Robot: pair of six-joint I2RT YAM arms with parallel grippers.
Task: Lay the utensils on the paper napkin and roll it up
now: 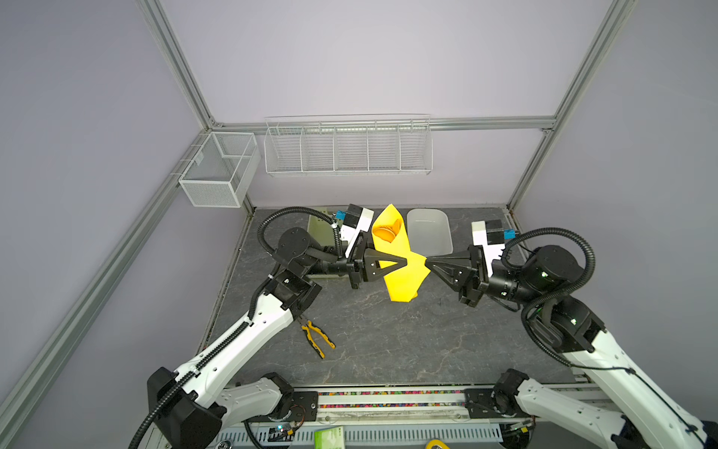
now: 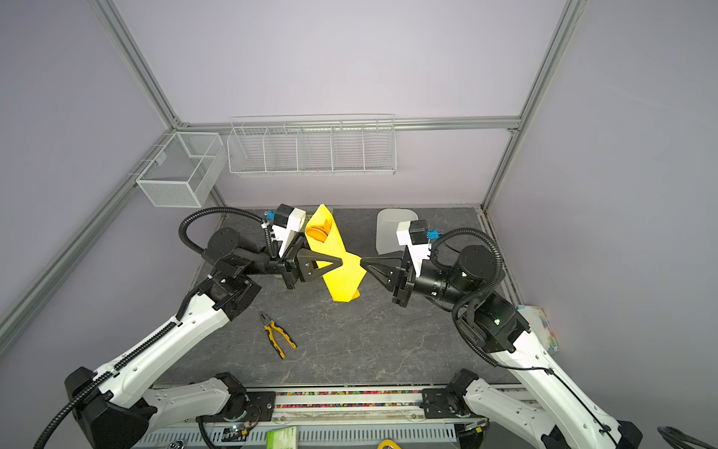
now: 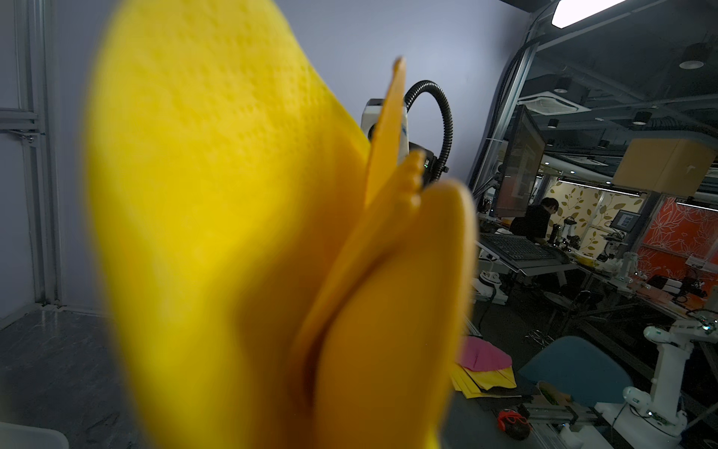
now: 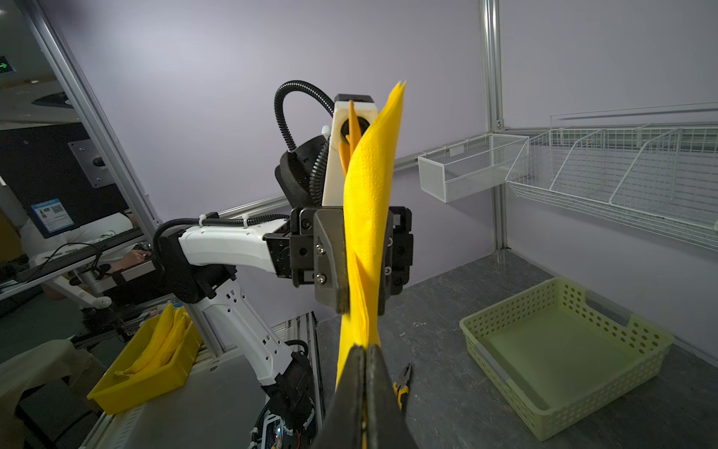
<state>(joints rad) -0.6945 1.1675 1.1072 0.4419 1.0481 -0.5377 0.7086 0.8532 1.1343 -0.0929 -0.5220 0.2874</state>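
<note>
Right wrist view: the left gripper [image 4: 361,295] is clamped across the rolled paper napkin [image 4: 369,202], and the right gripper [image 4: 365,352] pinches its edge tight. A top view shows the utensils [image 1: 386,233] peeking from the roll's open end, above bare table [image 1: 369,342], with the pliers [image 1: 318,339] well apart.

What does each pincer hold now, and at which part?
Both hold the rolled yellow paper napkin with orange utensils inside. The left pincer clamps its middle; the right pincer pinches its side edge.
</note>
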